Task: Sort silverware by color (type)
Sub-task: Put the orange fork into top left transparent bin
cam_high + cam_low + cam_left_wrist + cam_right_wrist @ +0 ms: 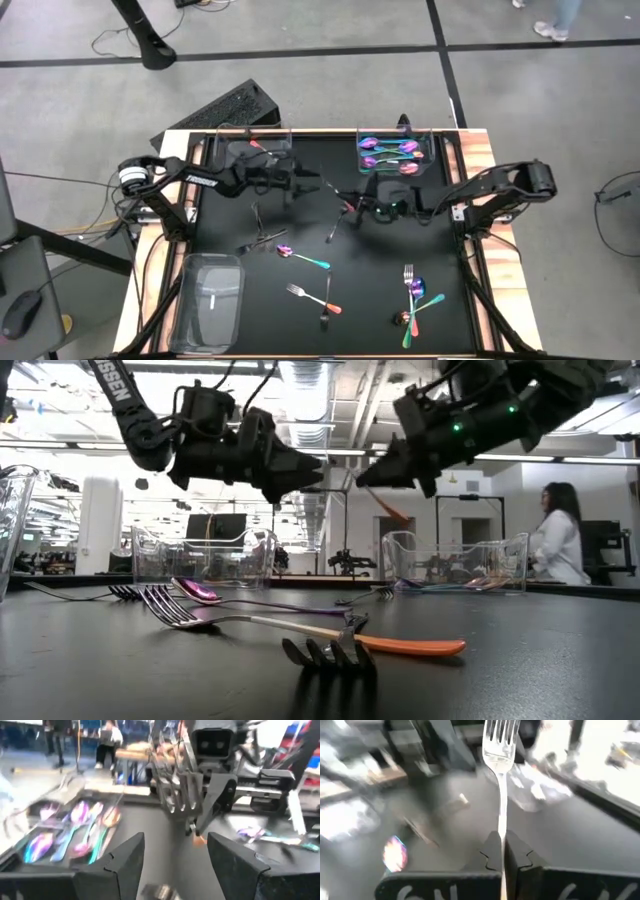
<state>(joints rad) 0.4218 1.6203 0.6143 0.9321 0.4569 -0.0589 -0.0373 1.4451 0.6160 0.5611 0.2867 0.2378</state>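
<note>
Right gripper clamps a fork; left gripper open. Tray behind right gripper holds iridescent spoons.

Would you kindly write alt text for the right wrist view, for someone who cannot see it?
The right gripper has its fingers shut on the handle of a silver fork, tines pointing away from the camera. Beyond lie the black table and a blurred iridescent spoon.
</note>
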